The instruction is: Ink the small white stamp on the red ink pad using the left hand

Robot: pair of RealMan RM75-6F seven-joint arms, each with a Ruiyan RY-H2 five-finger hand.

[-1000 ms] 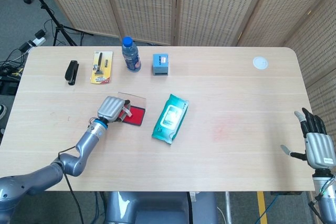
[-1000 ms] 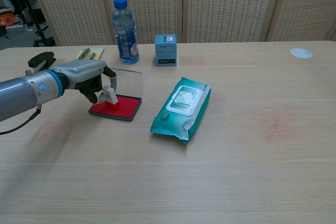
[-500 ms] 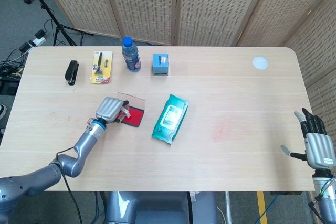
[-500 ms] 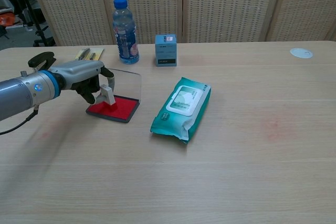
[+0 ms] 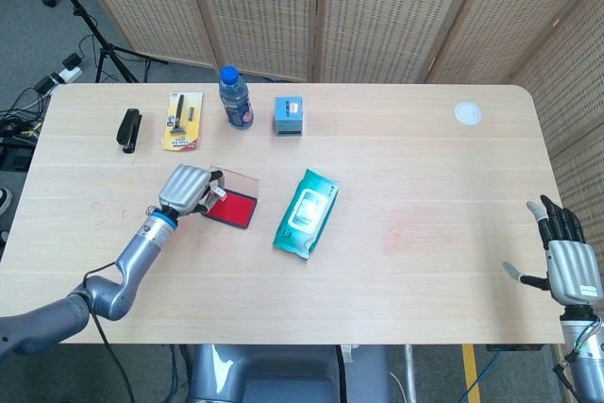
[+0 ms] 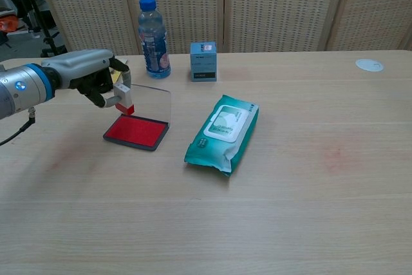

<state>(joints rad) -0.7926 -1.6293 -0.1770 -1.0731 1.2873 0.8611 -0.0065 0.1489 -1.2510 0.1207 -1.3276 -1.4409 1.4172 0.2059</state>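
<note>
My left hand point(image 5: 185, 189) point(image 6: 90, 76) grips the small white stamp point(image 6: 123, 98) point(image 5: 216, 193), whose lower face is red with ink. The stamp hangs in the air above the left end of the red ink pad point(image 6: 137, 132) point(image 5: 232, 208), clear of its surface. The pad lies on the table with its clear lid point(image 6: 152, 103) standing up behind it. My right hand point(image 5: 569, 263) stays at the right edge of the head view, fingers spread, holding nothing.
A teal pack of wipes point(image 6: 222, 133) lies just right of the pad. A water bottle point(image 6: 153, 38), a small blue box point(image 6: 203, 60), a carded tool point(image 5: 183, 121) and a black stapler point(image 5: 128, 129) stand along the back. A white disc point(image 5: 467, 113) lies far right.
My left hand has lifted the stamp off the ink pad and drawn it up and to the left. The pad shifted slightly left. The right hand has not moved.
</note>
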